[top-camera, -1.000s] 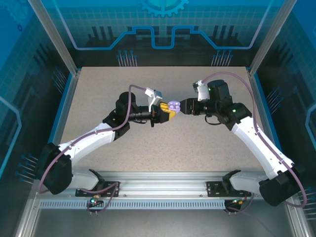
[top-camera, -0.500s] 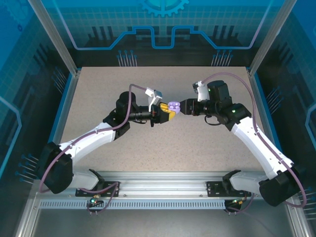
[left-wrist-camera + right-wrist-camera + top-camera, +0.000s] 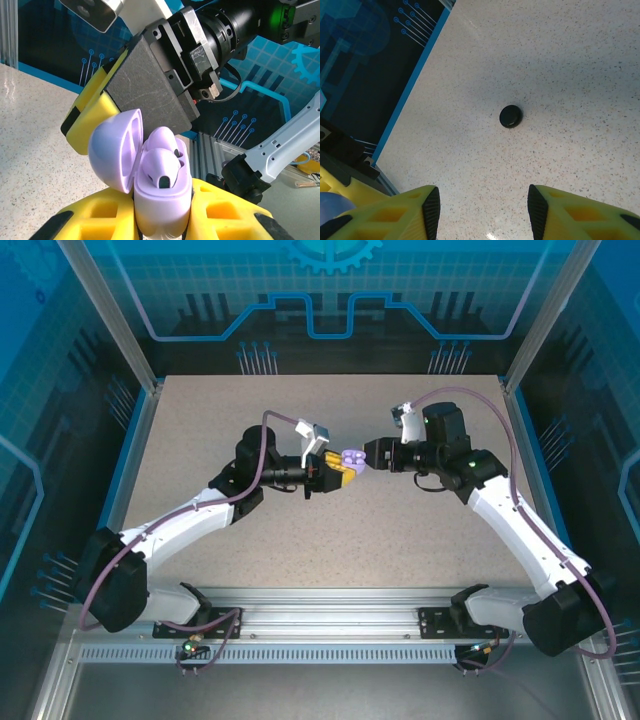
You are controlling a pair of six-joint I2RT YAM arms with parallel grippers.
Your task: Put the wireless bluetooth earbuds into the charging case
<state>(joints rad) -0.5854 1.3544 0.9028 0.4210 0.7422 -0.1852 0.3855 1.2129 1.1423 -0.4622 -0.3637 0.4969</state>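
Found left gripper [image 3: 162,222] clamped on open lavender case [image 3: 161,197], earbuds [image 3: 162,165] inside; right gripper [image 3: 483,205] parted, empty, above black disc [image 3: 510,116] on table [image 3: 570,75].

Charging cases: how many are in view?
1. A lavender case, open, is clamped in the left gripper; a black disc, not a case, lies on the table, seen from the right wrist. More may be hidden.

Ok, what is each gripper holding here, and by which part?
The left gripper clamps the open lavender charging case by its base, lid free. The right gripper holds nothing; its jaws stand open.
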